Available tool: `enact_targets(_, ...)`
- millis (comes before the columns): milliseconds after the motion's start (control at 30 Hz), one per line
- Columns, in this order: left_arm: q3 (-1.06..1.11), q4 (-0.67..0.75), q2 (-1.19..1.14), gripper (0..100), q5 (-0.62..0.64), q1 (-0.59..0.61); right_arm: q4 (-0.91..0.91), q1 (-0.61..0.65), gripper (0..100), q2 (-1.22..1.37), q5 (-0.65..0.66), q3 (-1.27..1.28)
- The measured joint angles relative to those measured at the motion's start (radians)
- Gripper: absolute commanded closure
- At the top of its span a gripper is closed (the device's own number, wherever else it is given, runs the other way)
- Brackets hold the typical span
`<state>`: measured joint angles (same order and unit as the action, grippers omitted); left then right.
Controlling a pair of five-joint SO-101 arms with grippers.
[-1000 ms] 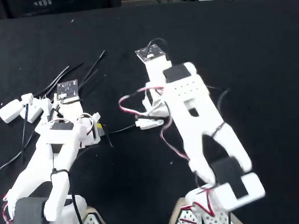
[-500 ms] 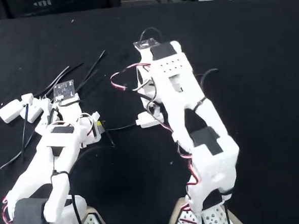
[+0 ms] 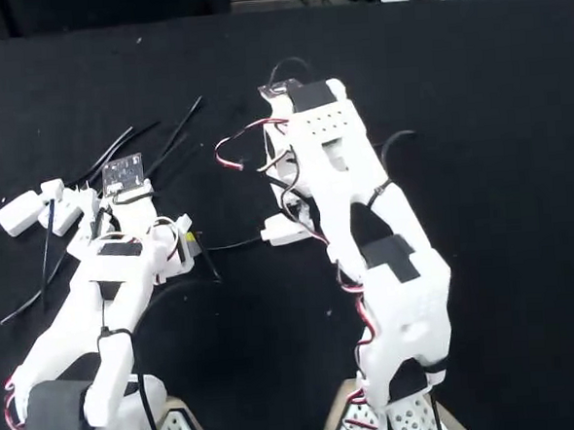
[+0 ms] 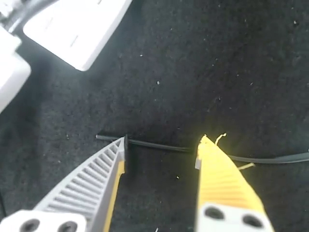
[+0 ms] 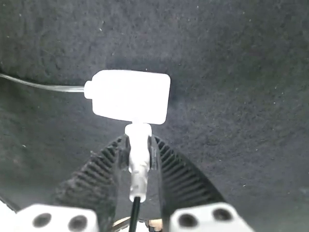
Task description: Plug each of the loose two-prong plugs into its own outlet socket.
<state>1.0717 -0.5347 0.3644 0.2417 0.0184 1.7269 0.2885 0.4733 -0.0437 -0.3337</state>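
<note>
**Right end effector holds a plug against a socket**

The right end effector point(image 5: 139, 162) is pinching a white two-prong plug point(image 5: 138, 145). The plug's front end touches the long side of a white outlet socket point(image 5: 129, 96) that lies on the black worktop point(image 5: 241, 72). Well left of that socket, the left end effector point(image 4: 162, 141) is spread, its tips straddling a thin black cable point(image 4: 270, 159). Other white socket blocks point(image 4: 77, 29) lie farther from that socket.

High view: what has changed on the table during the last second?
The right arm drew its elbow left and forward, standing straighter; its tool grips a plug at a socket. The left arm stayed put.
</note>
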Motion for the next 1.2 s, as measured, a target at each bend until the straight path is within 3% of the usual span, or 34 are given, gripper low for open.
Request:
enact_targets(267, 0.000, 0.000, 0.000, 76, 0.000, -0.005, 0.000, -0.057, 98.8, 0.078, 0.005, -0.115)
enact_targets(1200, 0.018, 0.002, 0.044, 76, 0.000, -0.011, 0.000, -0.029, 98.8, 0.078, -0.011, -0.026)
